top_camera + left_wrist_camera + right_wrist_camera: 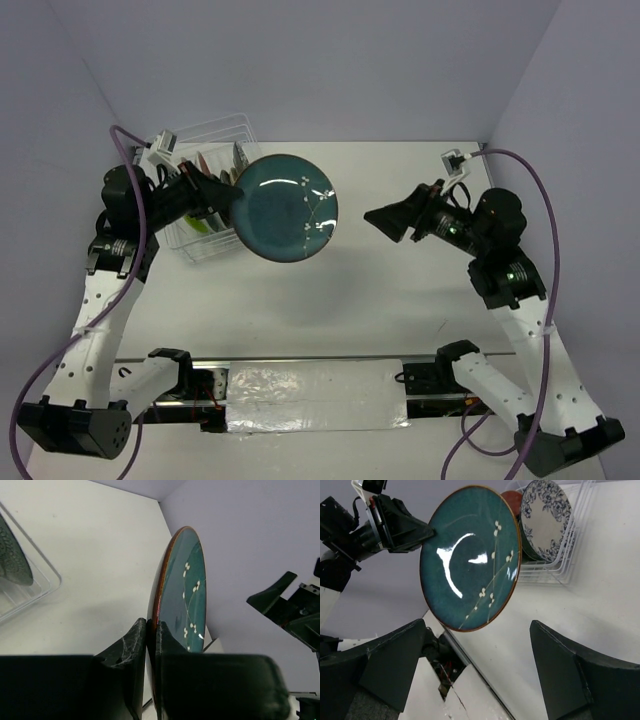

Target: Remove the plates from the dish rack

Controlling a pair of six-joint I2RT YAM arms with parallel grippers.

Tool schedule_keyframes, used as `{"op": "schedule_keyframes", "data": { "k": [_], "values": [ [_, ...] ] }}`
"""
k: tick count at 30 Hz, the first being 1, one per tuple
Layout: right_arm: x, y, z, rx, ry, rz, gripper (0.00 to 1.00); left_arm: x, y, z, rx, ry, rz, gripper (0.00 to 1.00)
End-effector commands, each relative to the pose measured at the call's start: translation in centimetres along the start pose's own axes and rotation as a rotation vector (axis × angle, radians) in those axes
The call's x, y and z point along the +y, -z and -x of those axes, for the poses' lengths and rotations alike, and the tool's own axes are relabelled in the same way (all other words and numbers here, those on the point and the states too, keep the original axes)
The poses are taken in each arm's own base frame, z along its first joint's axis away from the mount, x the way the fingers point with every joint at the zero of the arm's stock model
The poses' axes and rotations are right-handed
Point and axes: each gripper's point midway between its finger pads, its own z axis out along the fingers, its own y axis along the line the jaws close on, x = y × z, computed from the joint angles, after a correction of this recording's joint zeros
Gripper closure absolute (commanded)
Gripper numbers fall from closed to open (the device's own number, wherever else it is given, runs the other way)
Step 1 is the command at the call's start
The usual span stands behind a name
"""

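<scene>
here, teal plate (186, 587) — rim pinched in left hand (151, 636)

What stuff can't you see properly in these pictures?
- Top view: how many plates stand in the rack; the left gripper and the teal plate cover most of it.
- Left wrist view: the teal plate's bottom rim, hidden between the jaws; the rack is cut off by the left edge.
- Right wrist view: the red plate, mostly behind the teal plate; the rack's top runs off the edge.
</scene>
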Motion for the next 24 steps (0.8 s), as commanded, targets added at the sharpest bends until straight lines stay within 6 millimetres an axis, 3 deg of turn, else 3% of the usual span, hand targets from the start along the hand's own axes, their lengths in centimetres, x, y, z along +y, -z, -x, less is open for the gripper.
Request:
{"op": "schedule_keyframes", "data": {
  "k": [1, 3, 7, 13, 14, 16, 17, 18, 19, 20, 21, 22, 23, 24],
  "values": [
    [1.5, -1.7, 1.6, -0.009, 0.055, 0.044, 0.08, -8.7, 2.5, 3.9, -0.165, -0.127, -0.298, 1.00],
    [2.0, -2.9, 0.5, 0.041, 0.062, 0.073, 0.09, -8.4, 2.1, 3.5, -0.150, -0.116, -0.303, 1.00],
    [0.4, -6.1, -1.3, 0.099, 0.054, 0.011, 0.11, -8.5, 1.6, 2.9, -0.131, -0.105, -0.328, 1.00],
    [-0.6, -8.0, -2.2, 0.101, 0.025, 0.007, 0.15, -7.9, 1.2, 2.1, -0.119, -0.097, -0.332, 1.00],
    [-0.6, -8.2, -2.0, 0.082, 0.028, 0.011, 0.22, -7.8, 1.1, 2.1, -0.119, -0.095, -0.328, 1.00],
    [-0.4, -8.4, -2.0, 0.078, 0.018, 0.041, 0.60, -7.3, 0.8, 2.0, -0.117, -0.090, -0.315, 1.00],
    [0.0, -8.5, -2.0, 0.076, -0.002, 0.077, 0.93, -7.1, 0.6, 2.0, -0.119, -0.092, -0.306, 1.00],
    [0.0, -8.6, -2.0, 0.072, -0.019, 0.082, 1.00, -6.5, 0.3, 1.9, -0.111, -0.086, -0.289, 1.00],
    [-0.4, -8.9, -2.4, 0.079, -0.049, 0.079, 1.00, -6.1, 0.0, 1.9, -0.116, -0.082, -0.269, 1.00],
    [-0.7, -9.0, -1.9, 0.055, -0.053, 0.077, 1.00, -5.6, -0.1, 2.0, -0.123, -0.098, -0.248, 0.84],
    [-1.8, -9.2, -1.8, 0.041, -0.090, 0.031, 1.00, -4.5, -0.3, 1.8, -0.101, -0.080, -0.183, 0.56],
    [-3.1, -9.1, -1.7, 0.027, -0.122, -0.011, 1.00, -2.7, -0.6, 2.4, -0.130, -0.062, -0.069, 0.01],
    [-5.5, -8.6, -0.6, -0.018, -0.156, -0.078, 1.00, -2.1, -0.3, 3.2, -0.142, -0.121, -0.002, 0.01],
    [-7.3, -8.2, -0.1, -0.050, -0.193, -0.126, 1.00, -0.1, 0.1, 2.3, -0.100, -0.102, 0.108, 0.01]
  ]
}}
